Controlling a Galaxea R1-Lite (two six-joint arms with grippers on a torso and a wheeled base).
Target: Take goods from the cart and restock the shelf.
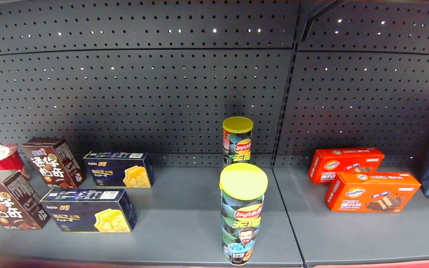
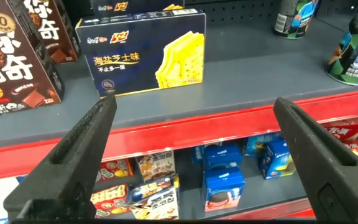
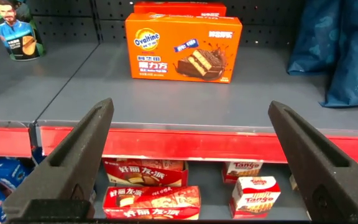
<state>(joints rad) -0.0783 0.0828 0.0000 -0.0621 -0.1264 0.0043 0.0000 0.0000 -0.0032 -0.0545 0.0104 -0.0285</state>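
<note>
Left claw (image 2: 193,102): fingers wide apart, nothing in it, just in front of the shelf's red edge, facing the front blue box (image 2: 148,53).
Right claw (image 3: 190,104): fingers wide apart too, nothing in it, facing the front orange box (image 3: 184,48).
Shelf (image 1: 184,223): grey and flat, partly filled.
Front chip can (image 1: 242,216): stands up at 6 o'clock in the head view, near the edge.
Back chip can (image 1: 237,143): behind it, toward 12 o'clock, by the back wall.
Orange boxes: at 4 o'clock, close together.
Blue boxes: at 8 o'clock.
Front brown box (image 1: 8,199): at 9 o'clock.
How they feel: I think the cans are light, stiff and smooth, so they may slip or tip. The boxes look like thin card that dents if squeezed hard.
Where to hold: a can round its middle, a box across its narrow sides.
Next: both claws are empty, so a new thing must come from the cart.
</note>
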